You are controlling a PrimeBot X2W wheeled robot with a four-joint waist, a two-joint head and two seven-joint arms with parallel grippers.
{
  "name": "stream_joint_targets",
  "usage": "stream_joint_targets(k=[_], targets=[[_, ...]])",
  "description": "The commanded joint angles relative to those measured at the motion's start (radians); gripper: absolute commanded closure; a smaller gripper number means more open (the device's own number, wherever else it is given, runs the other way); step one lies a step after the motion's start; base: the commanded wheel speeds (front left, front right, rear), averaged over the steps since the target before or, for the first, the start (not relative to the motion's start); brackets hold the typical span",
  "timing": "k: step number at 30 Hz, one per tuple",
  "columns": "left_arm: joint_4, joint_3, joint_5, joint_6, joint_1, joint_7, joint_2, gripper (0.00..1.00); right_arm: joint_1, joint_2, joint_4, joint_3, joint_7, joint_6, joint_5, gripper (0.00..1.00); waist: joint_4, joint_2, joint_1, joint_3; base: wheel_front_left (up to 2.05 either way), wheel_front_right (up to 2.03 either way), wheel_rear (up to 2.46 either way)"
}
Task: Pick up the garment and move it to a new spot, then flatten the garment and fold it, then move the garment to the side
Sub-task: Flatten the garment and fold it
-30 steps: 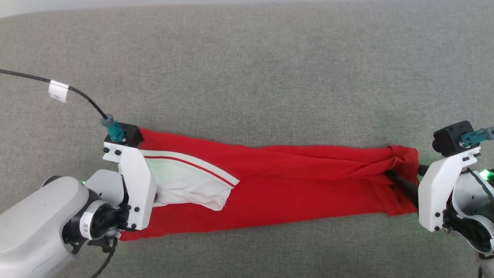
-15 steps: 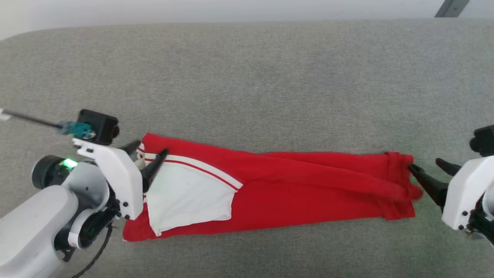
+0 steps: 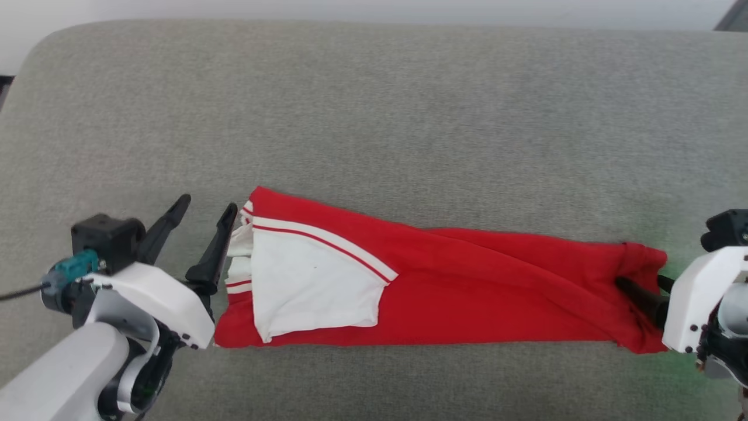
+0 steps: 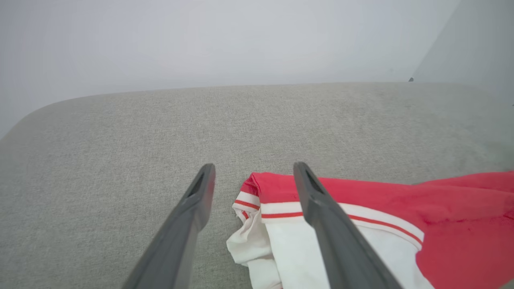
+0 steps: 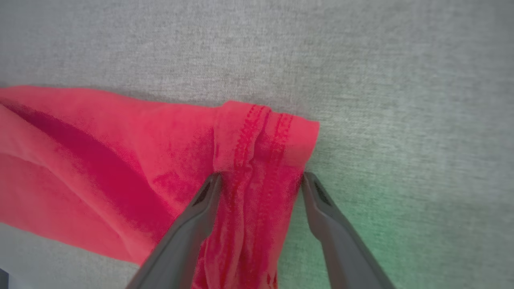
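Note:
The garment, a red T-shirt folded into a long strip, lies flat across the grey cushion. Its white sleeve with red and white stripes lies on top at the left end. My left gripper is open just off that left end, holding nothing. In the left wrist view my left gripper has one finger over the striped sleeve edge. My right gripper is open at the strip's right end. In the right wrist view my right gripper straddles the red hem without pinching it.
The grey cushion has a rounded far-left corner, with a pale wall beyond its far edge. A black cable runs off the left wrist camera. Bare cushion lies beyond and in front of the strip.
Both grippers have opened and let go of the garment, which now lies loose. The left gripper has drawn back off the sleeve to the left. The head camera has shifted.

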Motion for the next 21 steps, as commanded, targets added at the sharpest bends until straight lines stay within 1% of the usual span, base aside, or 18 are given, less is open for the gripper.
stream_joint_targets(k=[1, 4, 8, 9, 10, 11, 13, 18, 21], targets=[[0.011, 0.008, 0.003, 0.001, 0.023, -0.029, -0.012, 0.00, -0.022, -0.004, 0.038, 0.018, -0.006, 0.000, 0.010, 0.00, 0.017, 0.0000, 0.0000, 0.006, 0.00, 0.00, 0.00], [0.025, 0.030, 0.005, 0.000, 0.050, -0.065, -0.036, 0.00, -0.040, -0.003, 0.112, 0.064, 0.006, 0.000, 0.017, 0.00, 0.032, 0.0000, 0.0000, 0.009, 0.00, 0.00, 0.00], [0.041, 0.080, 0.038, -0.006, 0.090, -0.088, -0.072, 0.00, -0.073, -0.003, 0.201, 0.128, 0.029, 0.000, 0.041, 0.00, 0.046, 0.0000, 0.0000, 0.012, 0.00, 0.00, 0.00], [0.044, 0.094, 0.049, -0.011, 0.103, -0.088, -0.084, 0.00, -0.080, -0.006, 0.215, 0.150, 0.036, 0.000, 0.053, 0.31, 0.049, 0.0000, 0.0000, 0.013, 0.00, 0.00, 0.00], [0.042, 0.120, 0.058, -0.017, 0.113, -0.089, -0.102, 0.00, -0.089, -0.006, 0.221, 0.168, 0.041, 0.001, 0.072, 0.69, 0.051, 0.0000, 0.0000, 0.013, 0.00, 0.00, 0.00], [0.040, 0.155, 0.076, -0.019, 0.125, -0.090, -0.118, 0.00, -0.097, -0.008, 0.224, 0.180, 0.045, 0.003, 0.096, 1.00, 0.052, 0.0000, 0.0000, 0.013, 0.00, 0.00, 0.00], [0.037, 0.218, 0.111, -0.040, 0.166, -0.090, -0.157, 0.00, -0.112, -0.025, 0.223, 0.191, 0.051, 0.003, 0.127, 1.00, 0.053, 0.0000, 0.0000, 0.012, 0.00, 0.00, 0.00], [0.034, 0.378, 0.217, -0.099, 0.258, -0.090, -0.250, 0.00, -0.141, -0.076, 0.196, 0.165, 0.050, 0.002, 0.193, 1.00, 0.045, 0.0000, 0.0000, -0.001, 0.00, 0.00, 0.00], [0.038, 0.445, 0.269, -0.142, 0.312, -0.090, -0.305, 0.00, -0.148, -0.103, 0.175, 0.132, 0.042, 0.002, 0.215, 1.00, 0.037, 0.0000, 0.0000, -0.011, 0.00, 0.00, 0.00]])
